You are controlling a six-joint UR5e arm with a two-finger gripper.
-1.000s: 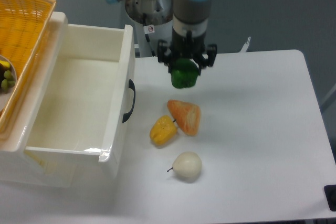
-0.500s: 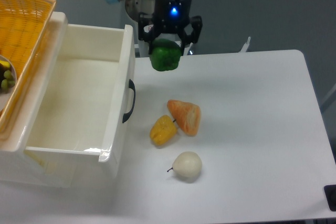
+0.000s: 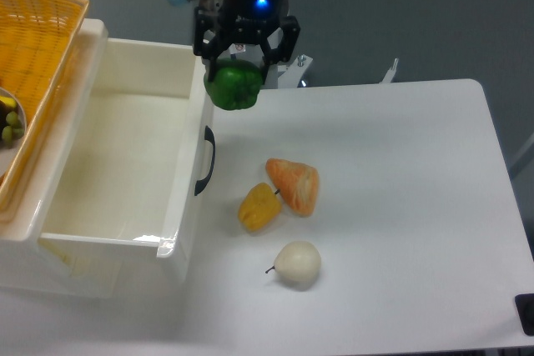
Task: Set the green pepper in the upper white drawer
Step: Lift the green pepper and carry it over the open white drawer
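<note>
Glossy green, lobed: the green pepper (image 3: 233,86), held off the table between the black fingers of the gripper (image 3: 244,62), which is clamped onto its upper part; it hangs just at the front right corner of the upper white drawer (image 3: 193,85), beside and slightly above the drawer's front wall, not inside. A blue light shows on the wrist above the gripper. The drawer itself is a thick-walled white box, pulled open, its interior bare white, with a curved black handle (image 3: 205,160) on the front face. An orange woven basket (image 3: 42,35) sits at the upper left, overlapping the drawer's far edge; a small dish of greenish pieces (image 3: 10,122) shows at the left frame edge, partly cut off. On the white table (image 3: 400,206), well apart from the gripper: a yellow-orange pepper (image 3: 259,208), touching or just beside an orange wedge-shaped item (image 3: 295,184); nearer the front edge, a pale cream round fruit with a thin stem (image 3: 298,263). A dark object (image 3: 526,313) shows at the lower right corner, mostly out of frame.
</note>
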